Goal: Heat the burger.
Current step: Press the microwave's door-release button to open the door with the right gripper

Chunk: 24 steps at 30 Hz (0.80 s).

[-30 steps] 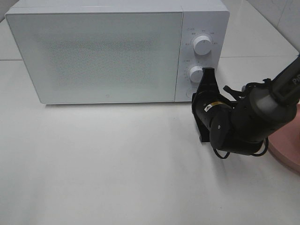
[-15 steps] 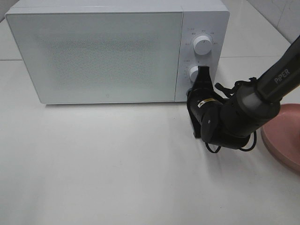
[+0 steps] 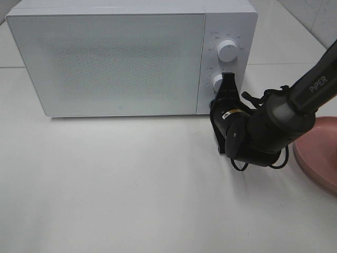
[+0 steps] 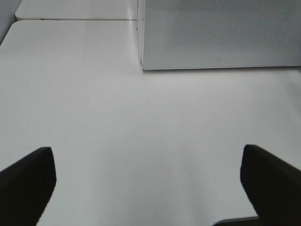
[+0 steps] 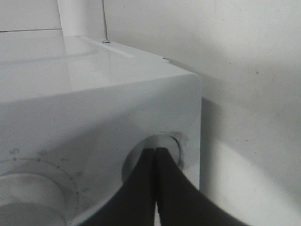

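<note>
Your right end effector [image 5: 155, 151], tips pinched together, rests on the round button [image 5: 175, 141] low on the microwave [image 3: 105, 63] panel, likely the door release. Press straight in so the tips don't skid off. The burger shows in no view.

High view looks down at the white box-shaped microwave [image 3: 105, 63]; left wrist sees it from afar, right wrist close-up.

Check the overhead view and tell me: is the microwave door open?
No, the microwave door sits shut, flush with the control panel beside it.
</note>
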Tool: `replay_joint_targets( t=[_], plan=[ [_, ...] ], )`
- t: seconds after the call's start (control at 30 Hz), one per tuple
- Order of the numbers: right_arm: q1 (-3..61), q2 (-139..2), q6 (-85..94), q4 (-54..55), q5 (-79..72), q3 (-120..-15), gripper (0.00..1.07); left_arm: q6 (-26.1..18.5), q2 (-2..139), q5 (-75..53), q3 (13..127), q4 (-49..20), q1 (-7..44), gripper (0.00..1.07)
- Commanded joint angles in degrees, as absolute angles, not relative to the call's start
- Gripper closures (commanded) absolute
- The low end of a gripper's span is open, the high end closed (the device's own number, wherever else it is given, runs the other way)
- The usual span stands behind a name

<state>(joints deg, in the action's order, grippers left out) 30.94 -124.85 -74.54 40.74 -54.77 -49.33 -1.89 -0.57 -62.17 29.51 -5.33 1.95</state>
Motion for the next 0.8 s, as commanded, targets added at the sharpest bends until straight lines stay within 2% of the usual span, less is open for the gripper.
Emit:
replay_joint_targets(
  t=[0.03,0.43,0.8],
  plan=[
    [30.7,-123.4,-72.9,40.7,-56.4,-50.0,1.07,-1.5,-1.3,-61.3,29.6,-5.6,2.4,0.07],
    [30.7,-123.3,-73.5,41.7,-56.1,-51.6,1.07,-1.5,-1.3,-61.3,29.6,-5.6,2.4,0.07],
    [30.7,-126.5,-70.6,44.7,-61.1,-57.4,1.07,-1.5,-1.3,-61.3,29.6,-5.6,2.4,0.07]
  ],
)
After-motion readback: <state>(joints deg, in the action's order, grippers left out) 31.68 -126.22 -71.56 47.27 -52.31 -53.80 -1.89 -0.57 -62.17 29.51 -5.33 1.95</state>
